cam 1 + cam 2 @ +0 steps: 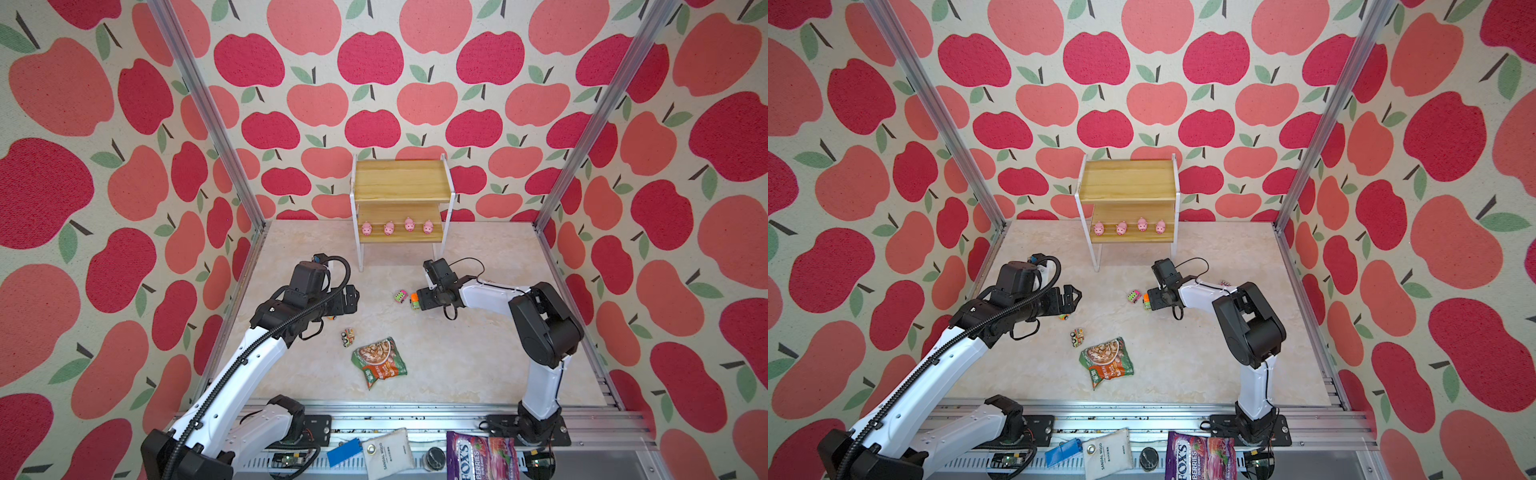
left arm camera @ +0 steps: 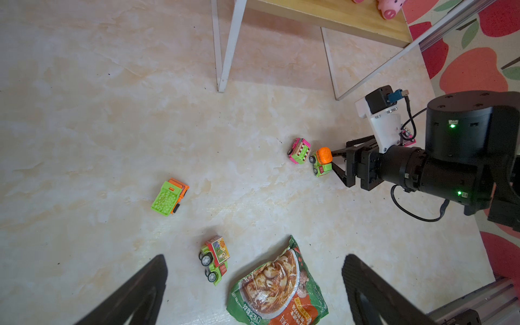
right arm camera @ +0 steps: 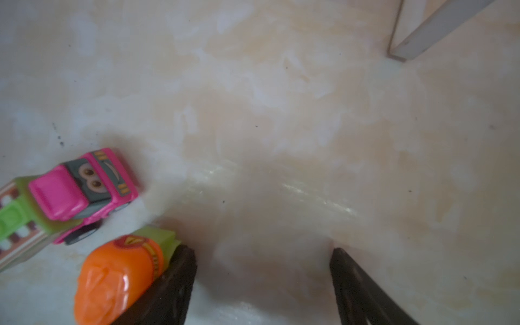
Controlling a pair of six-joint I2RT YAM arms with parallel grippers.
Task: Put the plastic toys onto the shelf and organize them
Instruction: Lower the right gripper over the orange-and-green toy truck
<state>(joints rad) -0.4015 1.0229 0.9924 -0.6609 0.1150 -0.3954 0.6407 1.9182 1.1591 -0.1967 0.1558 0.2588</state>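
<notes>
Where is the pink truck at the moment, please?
In both top views the pink truck sits near centre, just left of the orange-topped truck by the right gripper.

Green cargo truck (image 2: pixel 215 259) near snack packet (image 2: pixel 277 287)

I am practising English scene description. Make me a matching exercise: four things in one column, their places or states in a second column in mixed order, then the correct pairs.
Column one
1. pink pigs
2. orange-drum truck
3. snack packet
4. left gripper

Column two
A. open, holding nothing
B. on the shelf, lower board
C. beside the right gripper, not gripped
D. flat on the table

Pairs: 1-B, 2-C, 3-D, 4-A
</notes>
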